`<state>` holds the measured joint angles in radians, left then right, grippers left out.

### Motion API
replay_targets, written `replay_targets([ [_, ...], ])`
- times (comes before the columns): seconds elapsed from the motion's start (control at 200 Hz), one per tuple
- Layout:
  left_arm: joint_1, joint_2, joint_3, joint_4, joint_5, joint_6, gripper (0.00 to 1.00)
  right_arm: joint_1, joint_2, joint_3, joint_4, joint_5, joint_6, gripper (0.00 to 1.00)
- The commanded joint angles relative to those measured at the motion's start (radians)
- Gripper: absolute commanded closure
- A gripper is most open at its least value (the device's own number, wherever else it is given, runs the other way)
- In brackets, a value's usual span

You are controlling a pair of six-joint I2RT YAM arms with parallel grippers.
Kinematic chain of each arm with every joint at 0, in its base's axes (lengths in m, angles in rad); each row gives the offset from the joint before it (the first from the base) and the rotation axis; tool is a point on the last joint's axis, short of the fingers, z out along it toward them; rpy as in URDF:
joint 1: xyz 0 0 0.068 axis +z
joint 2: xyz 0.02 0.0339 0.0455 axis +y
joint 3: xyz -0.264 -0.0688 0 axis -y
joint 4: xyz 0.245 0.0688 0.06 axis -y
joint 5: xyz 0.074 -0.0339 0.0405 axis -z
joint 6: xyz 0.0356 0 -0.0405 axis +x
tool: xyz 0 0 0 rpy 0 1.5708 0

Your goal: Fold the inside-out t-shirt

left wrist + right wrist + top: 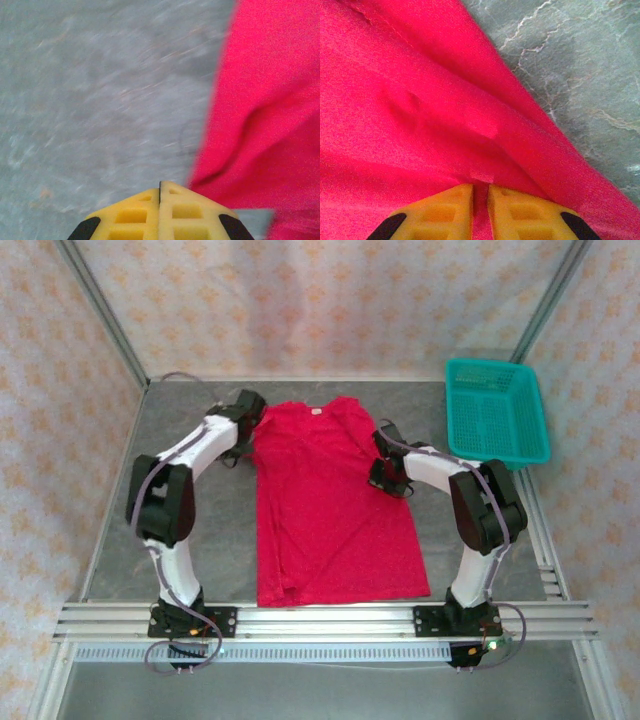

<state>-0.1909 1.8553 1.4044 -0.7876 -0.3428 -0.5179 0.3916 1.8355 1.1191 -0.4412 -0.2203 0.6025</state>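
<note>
1. The left gripper (160,186) has its fingers pressed together on a thin bit of the shirt. It is moving over bare table (100,100). The edge of the shirt (270,100) runs up to its tips, which hold it. It is probably about to let go of that side of the cloth.
2. To its left and ahead lies open table with plenty of room to move. The cloth edge to its right ripples up slightly.
3. The shirt lies flat mid-table between the two grippers, collar far and hem near.
4. The right gripper (480,189) has its fingers almost together, over a raised fold of shirt but not yet gripping it. It looks set to take hold of that side.
5. To its right the stitched shirt edge runs diagonally, then bare table. The basket (497,412) stands well beyond, clear of an inward fold.
</note>
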Motion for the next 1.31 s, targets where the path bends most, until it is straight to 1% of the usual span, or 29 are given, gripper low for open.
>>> replay_targets([
  [0.0,0.067,-0.098,-0.143,0.069,0.008,-0.197,1.00,-0.019,0.045,-0.031,-0.064,0.067,0.008,0.83],
  [0.07,0.093,-0.141,-0.199,0.063,-0.008,-0.270,1.00,-0.018,0.041,-0.021,-0.073,0.066,0.004,0.83],
  [0.14,0.097,-0.198,-0.238,0.074,-0.068,-0.320,0.87,-0.017,0.028,0.002,-0.095,0.061,-0.006,0.83],
  [0.175,0.096,-0.228,-0.252,0.101,-0.078,-0.323,0.76,-0.016,0.018,0.019,-0.111,0.059,-0.015,0.83],
  [0.26,0.072,-0.268,-0.249,0.215,-0.020,-0.223,0.57,-0.011,-0.019,0.065,-0.155,0.058,-0.046,0.81],
  [0.285,0.057,-0.257,-0.226,0.237,0.008,-0.179,0.51,-0.010,-0.033,0.080,-0.165,0.062,-0.056,0.79],
  [0.33,0.021,-0.210,-0.155,0.244,0.059,-0.088,0.44,-0.011,-0.051,0.101,-0.175,0.072,-0.071,0.77],
  [0.375,-0.023,-0.129,-0.042,0.190,0.057,-0.007,0.42,-0.011,-0.061,0.126,-0.185,0.091,-0.089,0.74],
  [0.435,-0.083,0.007,0.142,0.071,-0.007,0.091,0.42,-0.012,-0.054,0.170,-0.192,0.117,-0.120,0.70],
  [0.5,-0.125,0.165,0.321,-0.039,-0.088,0.155,0.42,-0.015,-0.024,0.231,-0.215,0.142,-0.146,0.65],
  [0.54,-0.134,0.239,0.404,-0.080,-0.106,0.173,0.42,-0.018,0.002,0.277,-0.227,0.158,-0.164,0.58],
  [0.57,-0.136,0.281,0.451,-0.097,-0.106,0.181,0.42,-0.021,0.024,0.304,-0.236,0.174,-0.172,0.53],
  [0.646,-0.136,0.354,0.521,-0.094,-0.095,0.195,0.41,-0.028,0.071,0.372,-0.253,0.206,-0.189,0.44],
  [0.776,-0.136,0.439,0.617,-0.086,-0.073,0.218,0.40,-0.038,0.146,0.468,-0.271,0.228,-0.209,0.37],
  [0.946,-0.136,0.553,0.746,-0.141,-0.116,0.235,0.40,-0.042,0.231,0.556,-0.284,0.260,-0.237,0.30],
  [1.021,-0.134,0.592,0.784,-0.152,-0.137,0.246,0.41,-0.049,0.275,0.596,-0.296,0.270,-0.246,0.29],
  [1.081,-0.130,0.623,0.816,-0.164,-0.150,0.251,0.44,-0.053,0.313,0.630,-0.307,0.263,-0.247,0.28],
  [1.136,-0.123,0.648,0.850,-0.180,-0.158,0.253,0.56,-0.054,0.346,0.661,-0.302,0.259,-0.250,0.29],
  [1.196,-0.113,0.665,0.879,-0.196,-0.172,0.256,0.78,-0.057,0.382,0.692,-0.296,0.259,-0.251,0.29],
  [1.221,-0.108,0.666,0.889,-0.203,-0.177,0.254,0.85,-0.057,0.398,0.708,-0.296,0.259,-0.249,0.30],
  [1.266,-0.097,0.663,0.898,-0.214,-0.182,0.250,0.94,-0.061,0.431,0.743,-0.296,0.255,-0.244,0.32],
  [1.301,-0.089,0.653,0.899,-0.216,-0.188,0.249,0.98,-0.066,0.455,0.772,-0.291,0.246,-0.243,0.33],
])
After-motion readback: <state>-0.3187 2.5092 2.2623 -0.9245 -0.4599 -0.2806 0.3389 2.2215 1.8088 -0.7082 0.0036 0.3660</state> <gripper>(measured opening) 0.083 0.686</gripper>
